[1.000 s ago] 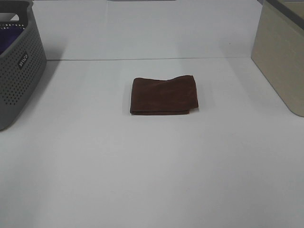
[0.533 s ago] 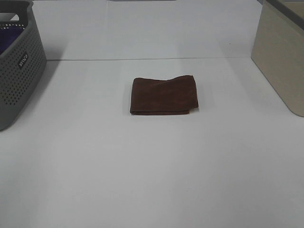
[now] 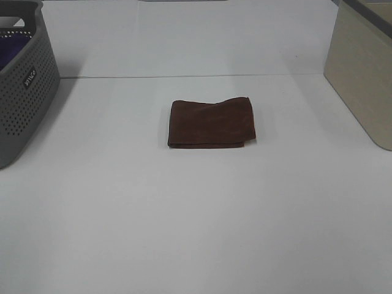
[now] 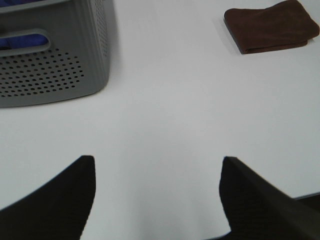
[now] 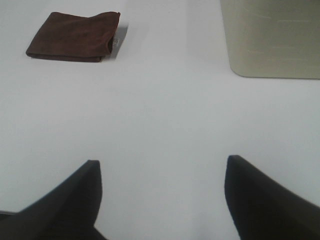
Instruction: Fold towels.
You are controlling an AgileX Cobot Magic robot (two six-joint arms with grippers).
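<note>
A dark reddish-brown towel [image 3: 211, 123] lies folded into a small rectangle in the middle of the white table. The left wrist view shows the towel [image 4: 272, 26] far from my left gripper [image 4: 159, 165], which is open over bare table with nothing between its fingers. The right wrist view also has the towel [image 5: 75, 36], with a small white tag at its corner, well away from my right gripper [image 5: 162, 166], open and empty as well. Neither arm appears in the exterior high view.
A grey perforated basket [image 3: 24, 79] holding a purple cloth [image 3: 13, 48] stands at the left edge, also the basket [image 4: 50, 55] in the left wrist view. A beige box [image 3: 364, 67] stands at the right edge, the same box [image 5: 272, 37] in the right wrist view.
</note>
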